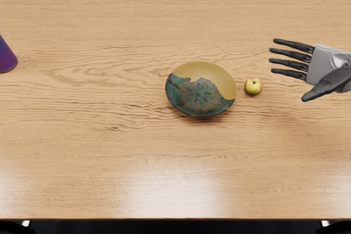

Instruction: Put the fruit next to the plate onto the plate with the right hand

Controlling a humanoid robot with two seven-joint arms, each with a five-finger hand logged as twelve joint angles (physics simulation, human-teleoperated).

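Note:
A small yellow-green apple (253, 86) sits on the wooden table just right of the plate (220, 77), a little apart from its rim. The plate is tan at the back and dark teal at the front and holds nothing. My right hand (296, 69) comes in from the right edge, to the right of the apple and slightly farther back, with a gap between them. Its black fingers (289, 56) are spread straight toward the left and the thumb points down-left. It holds nothing.
A purple object (6, 55) shows partly at the table's left edge. The wooden table (109, 135) stretches wide around the plate, with its front edge near the bottom of the view.

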